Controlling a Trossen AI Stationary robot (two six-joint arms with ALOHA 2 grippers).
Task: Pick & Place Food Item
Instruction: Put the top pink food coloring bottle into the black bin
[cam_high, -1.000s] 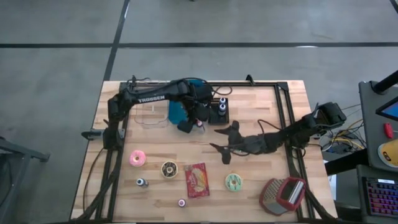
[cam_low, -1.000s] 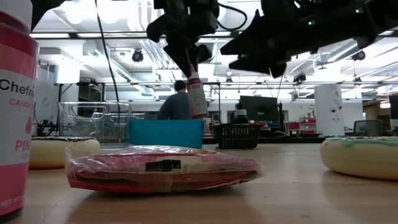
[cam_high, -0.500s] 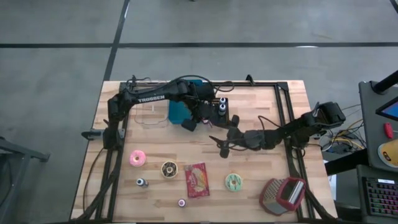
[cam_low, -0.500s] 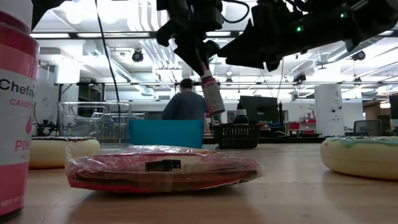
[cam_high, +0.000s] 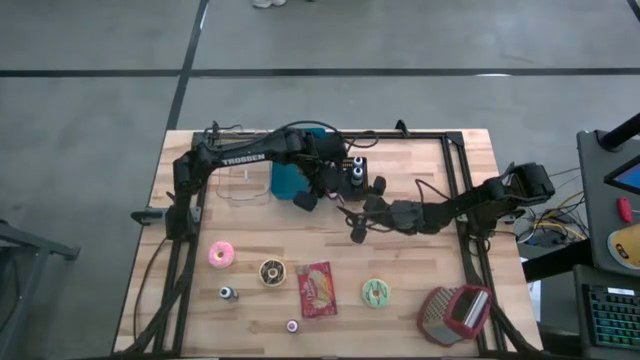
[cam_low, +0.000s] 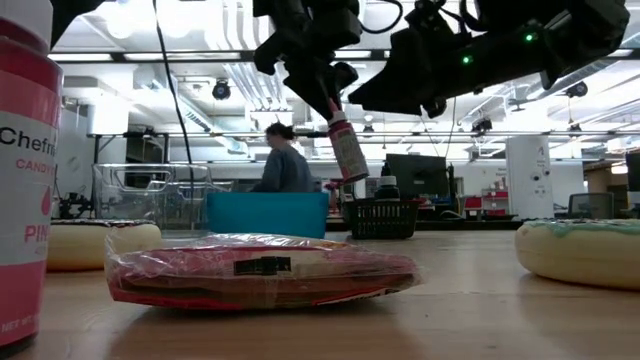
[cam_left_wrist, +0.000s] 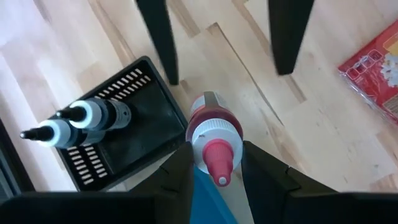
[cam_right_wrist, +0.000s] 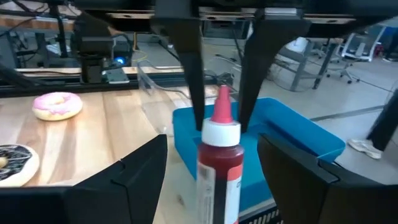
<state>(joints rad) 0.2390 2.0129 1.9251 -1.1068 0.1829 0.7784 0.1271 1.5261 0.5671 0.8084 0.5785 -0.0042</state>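
Red through its clear plastic wall, the squeeze bottle hangs tilted in the upper middle of the low view, clear of the table and held by my left gripper. In the left wrist view my two fingers press its sides just under the white collar, pink nozzle toward the camera. In the high view it sits at frame centre, beside the black basket that holds two other bottles.

My right gripper faces it from the other side; its jaws stand well apart just short of the bottle's body without touching, as far as I can see.

I judge it light and fairly stiff near the cap, but soft in the belly: squeeze there and it may buckle or squirt. The smooth plastic looks slippery, and a tilted bottle can swivel between two pads. I would take it across the shoulder or upper body, just below the collar, not on the nozzle.
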